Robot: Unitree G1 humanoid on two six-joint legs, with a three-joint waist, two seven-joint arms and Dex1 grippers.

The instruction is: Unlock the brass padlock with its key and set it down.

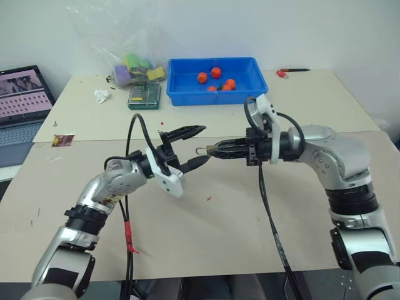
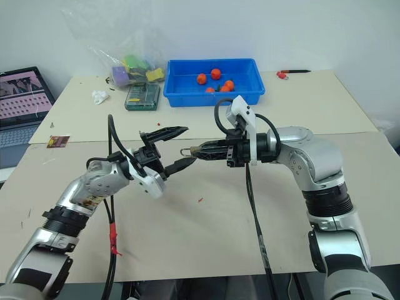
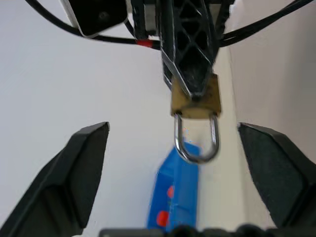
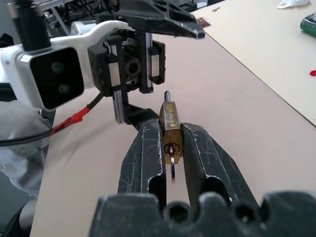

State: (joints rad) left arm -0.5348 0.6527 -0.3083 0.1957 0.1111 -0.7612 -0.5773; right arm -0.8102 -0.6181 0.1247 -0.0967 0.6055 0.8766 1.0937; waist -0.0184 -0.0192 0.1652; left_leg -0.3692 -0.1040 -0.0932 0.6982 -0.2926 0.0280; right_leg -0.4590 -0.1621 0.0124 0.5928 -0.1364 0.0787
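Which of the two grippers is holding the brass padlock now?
The right gripper: its fingers are shut on the body of the brass padlock, with the shackle pointing toward the other arm. The left gripper is wide open and holds nothing.

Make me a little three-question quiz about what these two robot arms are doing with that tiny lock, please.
1. True or false: the right gripper is shut on the brass padlock.
2. The left gripper is: A) open, B) shut on the padlock, C) holding fruit.
3. Fill in: the padlock's silver shackle points toward the ____ gripper.

Key: 1 true. 2 A. 3 left.
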